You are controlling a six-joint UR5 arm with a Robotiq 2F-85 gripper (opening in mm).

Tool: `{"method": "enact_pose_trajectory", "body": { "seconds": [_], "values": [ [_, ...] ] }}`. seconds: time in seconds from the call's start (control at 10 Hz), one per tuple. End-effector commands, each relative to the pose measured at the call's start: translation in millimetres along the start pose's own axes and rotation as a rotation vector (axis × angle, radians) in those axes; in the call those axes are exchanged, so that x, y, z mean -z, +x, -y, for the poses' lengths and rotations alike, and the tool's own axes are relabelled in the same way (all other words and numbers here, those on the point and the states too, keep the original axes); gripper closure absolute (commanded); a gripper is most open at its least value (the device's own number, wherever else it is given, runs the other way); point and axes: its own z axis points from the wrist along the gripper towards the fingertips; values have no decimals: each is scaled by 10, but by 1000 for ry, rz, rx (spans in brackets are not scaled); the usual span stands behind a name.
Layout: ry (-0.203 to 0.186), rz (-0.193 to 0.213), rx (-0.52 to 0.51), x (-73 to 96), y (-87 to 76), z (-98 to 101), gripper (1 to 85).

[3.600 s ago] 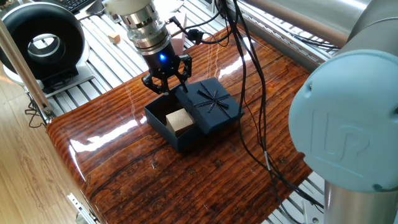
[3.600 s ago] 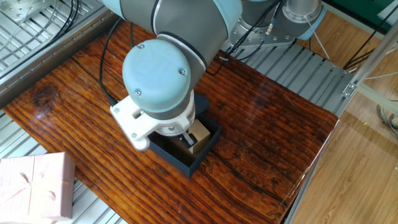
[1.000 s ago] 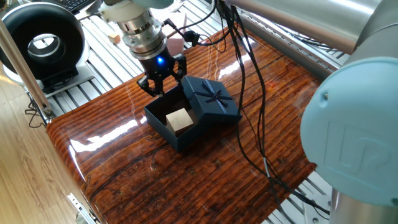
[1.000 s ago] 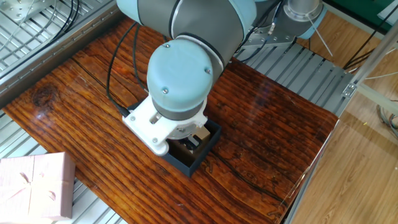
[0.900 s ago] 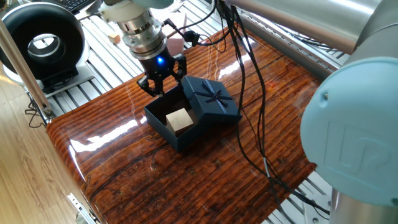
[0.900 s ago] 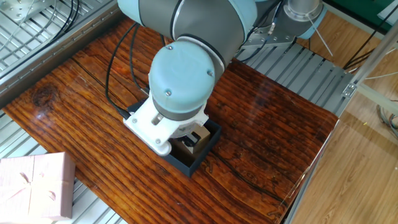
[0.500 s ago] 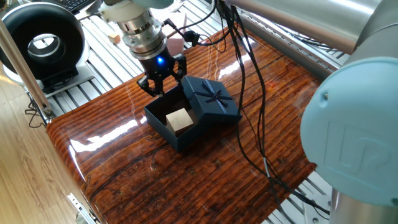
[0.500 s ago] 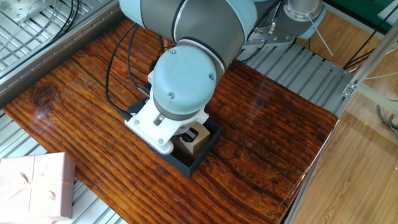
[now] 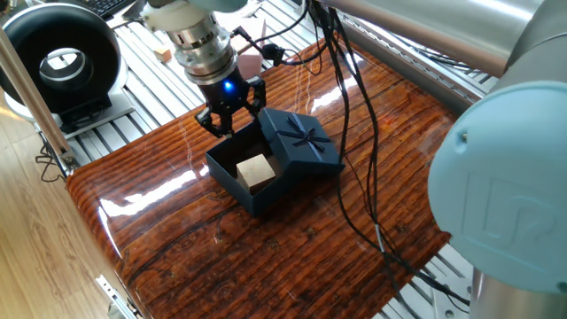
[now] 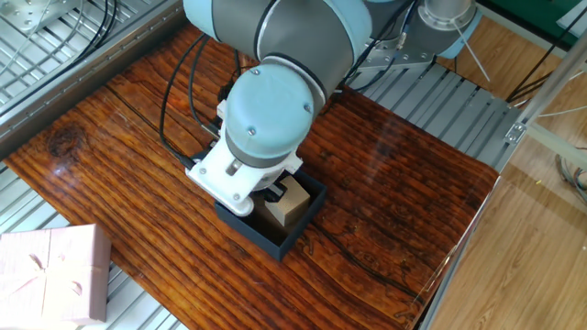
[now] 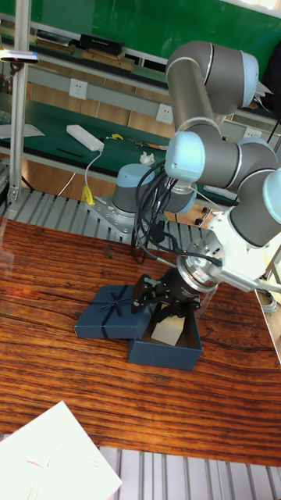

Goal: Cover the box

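In my one fixed view, from left to right: the gripper (image 9: 230, 113) hangs over the far rim of the box (image 9: 246, 182), its fingers spread with nothing between them. The box stands open near the middle of the wooden table (image 9: 177, 239), a tan block (image 9: 254, 170) inside it. The bow-topped lid (image 9: 301, 142) leans tilted on the box's right edge. In my other fixed view, a pale pink box (image 10: 50, 275) sits well apart at the table's corner.
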Motion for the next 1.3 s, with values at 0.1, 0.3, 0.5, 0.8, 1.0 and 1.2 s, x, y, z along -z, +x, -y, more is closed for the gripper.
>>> {"method": "enact_pose_trajectory", "body": {
  "seconds": [0.1, 0.3, 0.5, 0.8, 1.0, 1.2],
  "values": [
    [-55, 58, -36, -142, -134, -30, 247],
    [-73, 78, -48, -190, -171, -23, 237],
    [-71, 79, -33, -323, -138, 91, 237],
    [-66, -33, -62, -187, 119, 61, 467],
    [-83, -37, -76, -114, 123, 22, 493],
    [-82, -64, -94, 25, 174, -32, 517]
  ]
}}
